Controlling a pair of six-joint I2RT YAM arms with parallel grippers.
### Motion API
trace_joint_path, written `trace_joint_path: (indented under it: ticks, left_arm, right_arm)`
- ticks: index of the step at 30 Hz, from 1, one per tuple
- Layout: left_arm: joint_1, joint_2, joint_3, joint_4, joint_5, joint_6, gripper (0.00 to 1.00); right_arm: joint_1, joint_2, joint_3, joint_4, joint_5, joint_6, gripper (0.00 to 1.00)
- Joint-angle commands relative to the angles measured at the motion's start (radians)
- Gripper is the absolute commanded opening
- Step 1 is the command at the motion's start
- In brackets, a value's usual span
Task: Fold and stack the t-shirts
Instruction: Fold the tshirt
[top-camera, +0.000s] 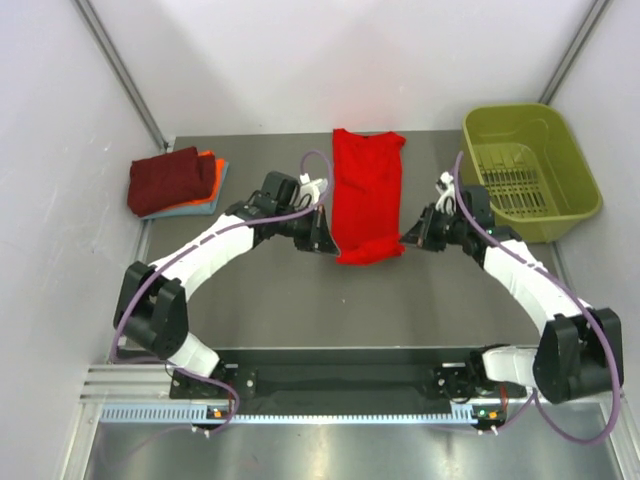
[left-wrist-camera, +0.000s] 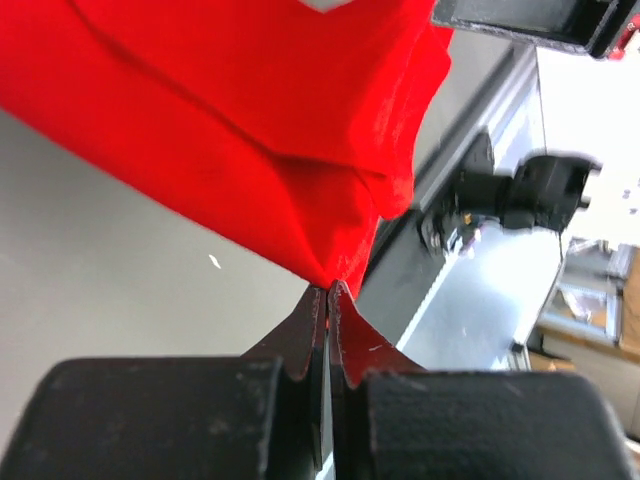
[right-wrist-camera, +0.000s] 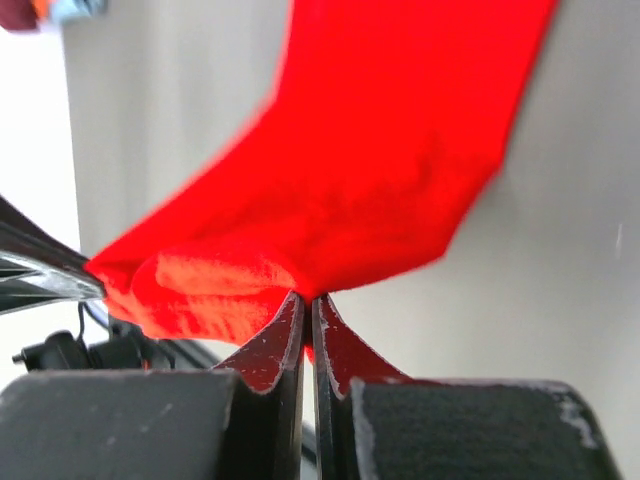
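A bright red t-shirt (top-camera: 366, 190) lies as a long narrow strip in the middle of the table, its near end folded up. My left gripper (top-camera: 322, 240) is shut on the near left corner of the red shirt (left-wrist-camera: 250, 150). My right gripper (top-camera: 410, 240) is shut on the near right corner of the red shirt (right-wrist-camera: 350, 190). Both hold the near end lifted well off the table. A stack of folded shirts sits at the back left: dark maroon (top-camera: 170, 178) on top, orange (top-camera: 212, 172) and grey-blue (top-camera: 190, 208) below.
An olive-green plastic basket (top-camera: 530, 170) stands at the back right, close to my right arm. White walls close the table on the left, back and right. A black rail runs along the near edge (top-camera: 340, 380).
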Motion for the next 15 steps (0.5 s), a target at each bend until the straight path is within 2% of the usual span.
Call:
trace_joint_path:
  ticks: [1,8,15]
  left_arm:
    - [0.036,0.095,0.120,-0.010,-0.002,0.058,0.00]
    - [0.141,0.352,0.377,-0.051,0.036,0.085,0.00]
    - [0.165,0.606,0.716,-0.128,0.053,0.118,0.00]
  right_arm:
    - [-0.007,0.080,0.141,0.074,0.011,-0.045,0.00]
    - [-0.038,0.264,0.248,0.138,0.030,-0.083,0.00]
    - [-0.053,0.468,0.395,0.202,0.008,-0.078,0.00]
